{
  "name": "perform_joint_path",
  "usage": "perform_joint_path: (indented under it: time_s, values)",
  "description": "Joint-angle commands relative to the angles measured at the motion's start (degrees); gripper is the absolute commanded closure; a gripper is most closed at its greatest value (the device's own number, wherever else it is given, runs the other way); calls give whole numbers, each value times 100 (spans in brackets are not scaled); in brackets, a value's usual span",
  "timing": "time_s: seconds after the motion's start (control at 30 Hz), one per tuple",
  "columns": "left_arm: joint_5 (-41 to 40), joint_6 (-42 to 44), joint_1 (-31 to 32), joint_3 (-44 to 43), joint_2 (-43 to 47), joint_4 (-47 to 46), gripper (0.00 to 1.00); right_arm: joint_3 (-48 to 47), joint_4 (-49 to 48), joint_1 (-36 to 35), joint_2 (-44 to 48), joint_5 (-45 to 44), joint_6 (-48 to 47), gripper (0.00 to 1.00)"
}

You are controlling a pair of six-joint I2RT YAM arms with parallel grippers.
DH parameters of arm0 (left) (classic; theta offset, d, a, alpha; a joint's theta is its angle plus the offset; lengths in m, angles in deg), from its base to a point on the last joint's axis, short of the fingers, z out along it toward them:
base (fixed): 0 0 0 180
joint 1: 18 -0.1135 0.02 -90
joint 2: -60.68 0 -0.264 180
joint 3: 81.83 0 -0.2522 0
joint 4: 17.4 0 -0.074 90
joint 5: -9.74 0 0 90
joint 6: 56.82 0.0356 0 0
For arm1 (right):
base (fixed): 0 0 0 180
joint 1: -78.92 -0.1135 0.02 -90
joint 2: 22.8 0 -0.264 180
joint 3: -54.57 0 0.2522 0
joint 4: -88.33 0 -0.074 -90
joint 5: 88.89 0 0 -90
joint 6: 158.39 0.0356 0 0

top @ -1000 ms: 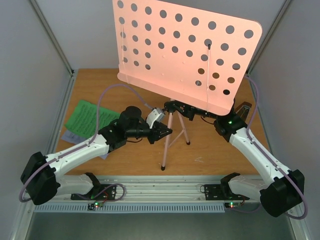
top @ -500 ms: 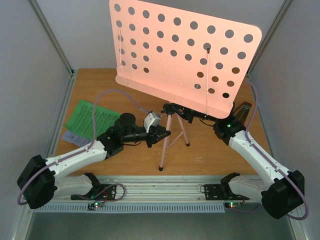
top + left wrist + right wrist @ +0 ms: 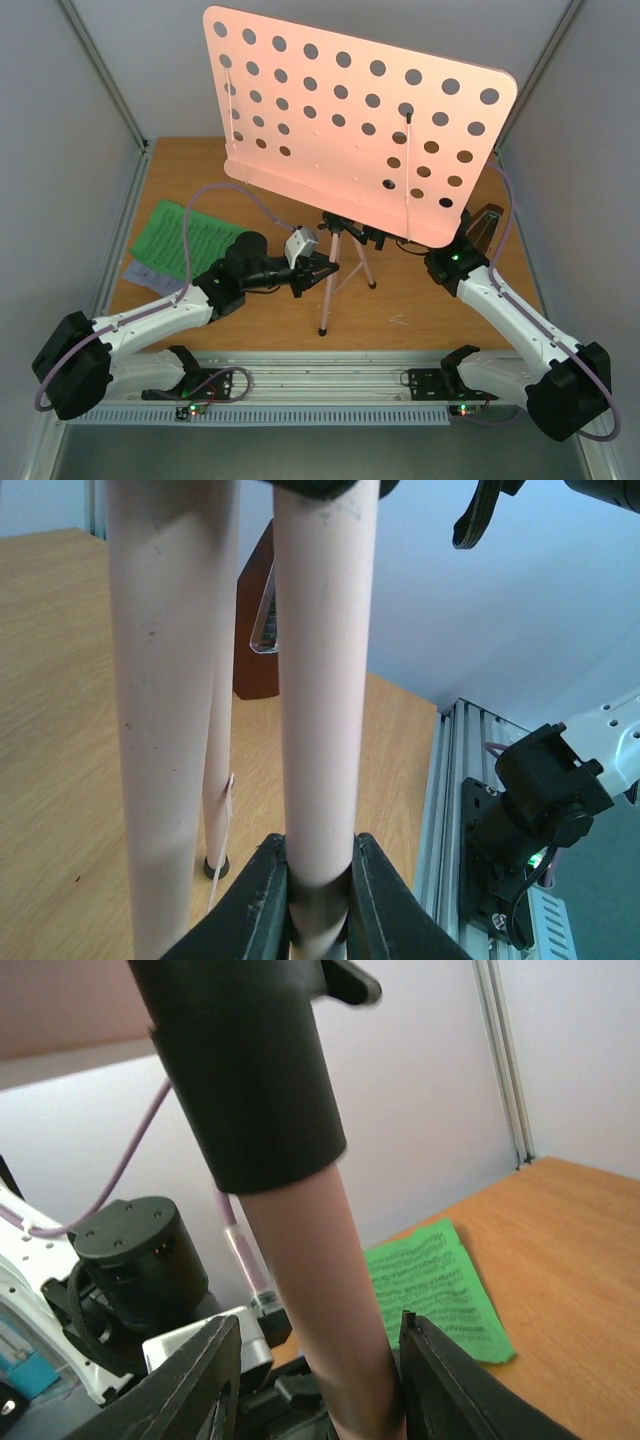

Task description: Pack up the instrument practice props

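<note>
The green music sheet [image 3: 185, 238] lies flat on the left side of the table [image 3: 420, 300]. A white sheet [image 3: 140, 272] peeks out from under its near edge. Both lie just where they did a second ago.

Next comes the left gripper [image 3: 322, 272]. It has hardly moved since then. Its jaws pinch one leg of the pink music stand [image 3: 350, 130], high up on that leg. The left wrist view shows this close up, with the two fingers [image 3: 262, 895] pressed against the pink tube on both sides.

The stand is upright in the middle of the table, with its feet spread. Its big desk full of holes has slid left and a bit lower in the top view. The near foot has come a little to the left too. I cannot tell if that foot touches the table.

The right gripper [image 3: 322, 1385] reaches in under the desk from the right. Its jaws sit on either side of the stand's pole, just below a black sleeve. A small gap shows on one side, so they are not squeezing the pole.

The little red-brown metronome [image 3: 487, 222] is at the far right, by the right edge of the table. The desk hides part of it. It has not moved.
</note>
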Motion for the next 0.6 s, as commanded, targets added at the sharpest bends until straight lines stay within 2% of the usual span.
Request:
perform_joint_path:
  time_s: [0.0,0.43,0.47,0.57]
  values:
    - [-432,80,-120,97,91,-280,100,-54,-773,-66,-82,26,301,53]
    - [-424,109,-124,91,89,-200,100,-327,-1625,-79,-697,-58,441,42]
    - [-420,111,-124,90,87,-199,99,-321,-1715,-81,-711,-88,475,43]
    - [-439,107,-124,91,87,-179,99,-343,-1919,-83,-747,-129,562,57]
